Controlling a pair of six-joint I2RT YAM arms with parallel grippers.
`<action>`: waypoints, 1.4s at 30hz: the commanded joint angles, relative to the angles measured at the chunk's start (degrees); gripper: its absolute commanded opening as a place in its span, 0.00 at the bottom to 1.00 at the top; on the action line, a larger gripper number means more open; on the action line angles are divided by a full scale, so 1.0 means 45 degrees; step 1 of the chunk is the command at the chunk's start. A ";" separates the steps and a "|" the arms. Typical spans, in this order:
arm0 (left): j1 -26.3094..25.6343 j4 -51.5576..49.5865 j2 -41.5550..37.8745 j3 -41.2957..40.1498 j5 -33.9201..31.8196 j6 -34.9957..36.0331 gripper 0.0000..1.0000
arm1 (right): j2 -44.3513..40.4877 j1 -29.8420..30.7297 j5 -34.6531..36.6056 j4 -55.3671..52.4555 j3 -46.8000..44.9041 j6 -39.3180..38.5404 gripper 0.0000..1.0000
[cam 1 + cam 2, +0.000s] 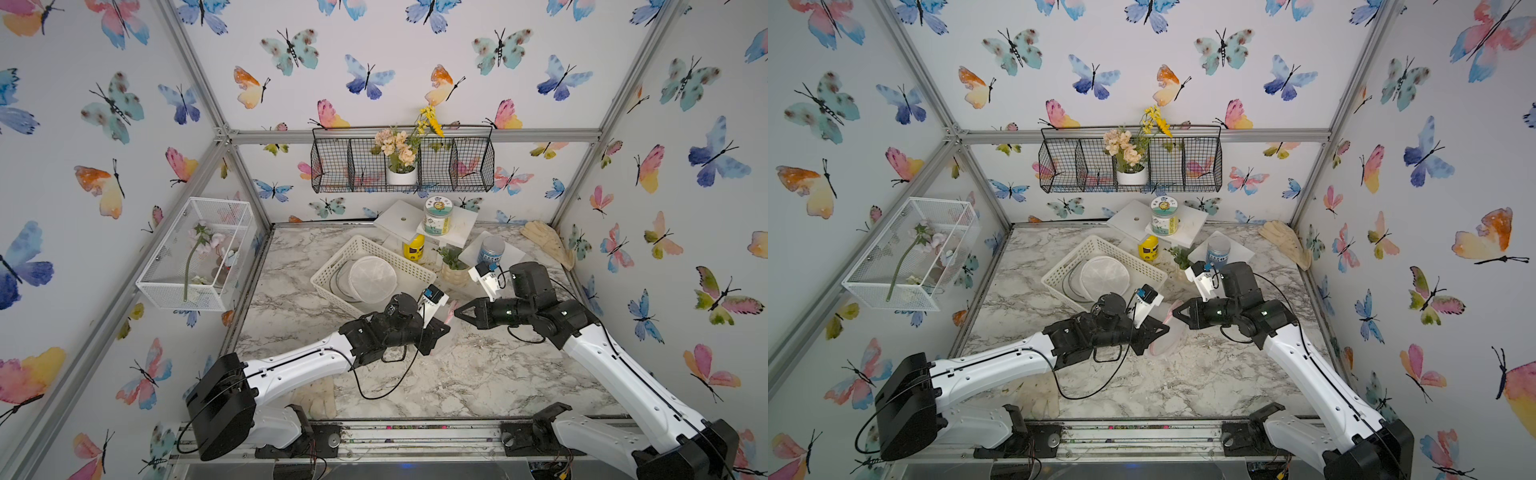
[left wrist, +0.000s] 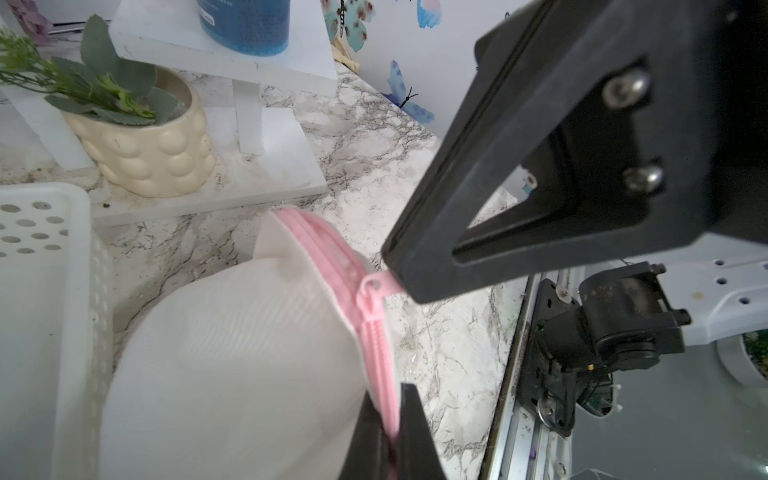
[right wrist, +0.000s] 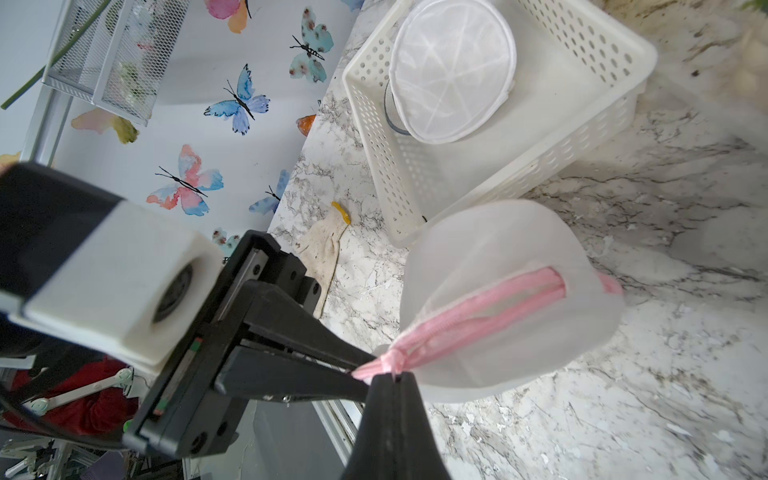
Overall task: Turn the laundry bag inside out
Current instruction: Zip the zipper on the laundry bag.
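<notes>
Stretching under everything, the grey-veined marble tabletop (image 1: 478, 374) is carrying the white perforated plastic basket (image 3: 582, 62), which is holding a round white mesh pouch (image 3: 453, 70). Just off the basket's corner nearest the robot, the white mesh laundry bag (image 3: 498, 249) is being held up between the two arms. Whether it is touching the tabletop I cannot tell. The left tool (image 2: 391, 411), reaching in along the basket's near side, is pinching the bag's pink zipper (image 3: 490, 299), its jaws closed on the tape. The right tool (image 3: 392, 380), coming from the side away from the basket, is clamping tight on the small pink pull tab (image 2: 384, 286). Beyond the slider, the zipper is gaping slightly.
</notes>
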 commanded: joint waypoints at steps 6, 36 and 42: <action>-0.0056 -0.0243 -0.0698 -0.0595 0.0682 0.1173 0.00 | 0.0517 -0.0039 0.1576 -0.1080 0.1129 -0.0843 0.02; -0.0055 0.1251 -0.2495 -0.1976 0.1644 0.1603 0.00 | 0.0754 -0.0039 0.2436 -0.1097 -0.0293 -0.0296 0.02; -0.0055 0.1143 -0.2381 -0.1823 0.1615 0.1636 0.00 | 0.0754 -0.0039 0.2431 -0.1078 -0.0361 -0.0181 0.02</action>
